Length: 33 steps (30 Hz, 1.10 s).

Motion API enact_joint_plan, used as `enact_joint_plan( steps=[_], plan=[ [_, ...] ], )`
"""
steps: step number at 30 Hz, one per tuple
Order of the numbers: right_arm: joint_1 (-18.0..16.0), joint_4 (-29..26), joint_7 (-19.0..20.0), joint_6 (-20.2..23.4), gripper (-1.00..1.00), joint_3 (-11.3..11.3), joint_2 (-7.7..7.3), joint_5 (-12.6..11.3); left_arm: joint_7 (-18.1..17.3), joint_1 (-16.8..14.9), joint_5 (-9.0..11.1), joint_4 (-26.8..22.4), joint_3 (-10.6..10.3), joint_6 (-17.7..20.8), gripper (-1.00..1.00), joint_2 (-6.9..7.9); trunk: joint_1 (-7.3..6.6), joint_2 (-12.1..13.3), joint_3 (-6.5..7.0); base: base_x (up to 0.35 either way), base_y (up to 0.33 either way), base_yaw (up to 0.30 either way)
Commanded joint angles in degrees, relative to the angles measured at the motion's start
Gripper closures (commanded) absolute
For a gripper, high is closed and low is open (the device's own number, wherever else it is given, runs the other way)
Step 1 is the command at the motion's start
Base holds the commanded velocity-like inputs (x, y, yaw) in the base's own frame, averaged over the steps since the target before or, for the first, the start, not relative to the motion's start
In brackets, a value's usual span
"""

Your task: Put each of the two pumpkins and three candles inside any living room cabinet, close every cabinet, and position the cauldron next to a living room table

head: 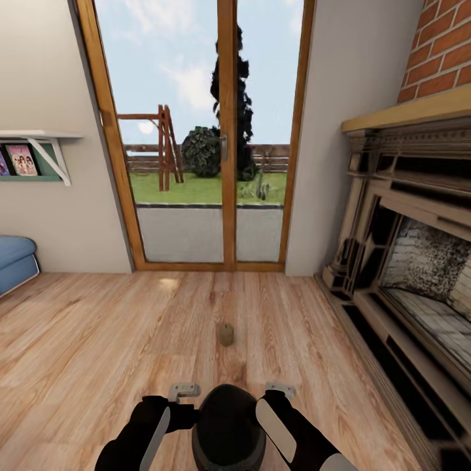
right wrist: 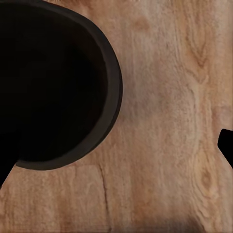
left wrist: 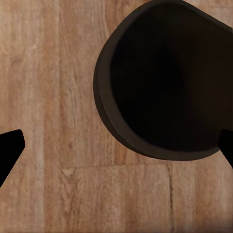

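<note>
Glass door (head: 196, 131): top centre, garden outside.
Fireplace (head: 405, 248): right edge.
Cauldron (head: 227, 425): bottom centre, black, on the wood floor (head: 98, 340).
Left gripper (left wrist: 116, 150): fingers wide apart, straddling the cauldron rim.
Right gripper (right wrist: 116, 155): same, spread wide.
Candle (head: 225, 333): small, mid-floor, just above the cauldron.

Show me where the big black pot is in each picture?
Head view: the cauldron sits bottom centre, between the two arms.
Left wrist view: its dark mouth fills the upper right.
Right wrist view: it fills the upper left.
Shared landmark: the wooden floor under it.
</note>
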Motion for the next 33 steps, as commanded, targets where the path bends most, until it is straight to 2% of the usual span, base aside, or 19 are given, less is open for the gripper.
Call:
enact_joint_plan(
  steps=[1,12,19,33],
  plan=[
    [-0.1,-0.1,-0.5,-0.2,-1.0,0.2,-0.06,-0.4,0.1,0.0,0.3,-0.1,0.0,0.2,-1.0,-0.03,0.22,-0.4,-0.25,0.0,0.0,0.0],
    [-0.1,0.0,-0.5,-0.8,-1.0,0.4,-0.02,-0.5,0.1,0.0,0.3,0.0,0.0,0.1,-1.0,-0.05,2.63,-4.9,-2.22,0.0,0.0,0.0],
    [-0.1,0.0,-0.5,-1.0,-1.0,2.5,-0.01,-0.5,0.1,0.0,0.2,0.0,0.0,0.1,-1.0,-0.05,4.17,-7.7,-3.48,0.0,0.0,0.0],
    [-0.1,0.0,-0.5,-1.0,-1.0,2.7,-0.01,-0.5,-0.2,0.0,0.2,0.0,0.0,0.1,-1.0,0.01,7.24,-13.3,-5.99,0.0,0.0,0.0]
  ],
)
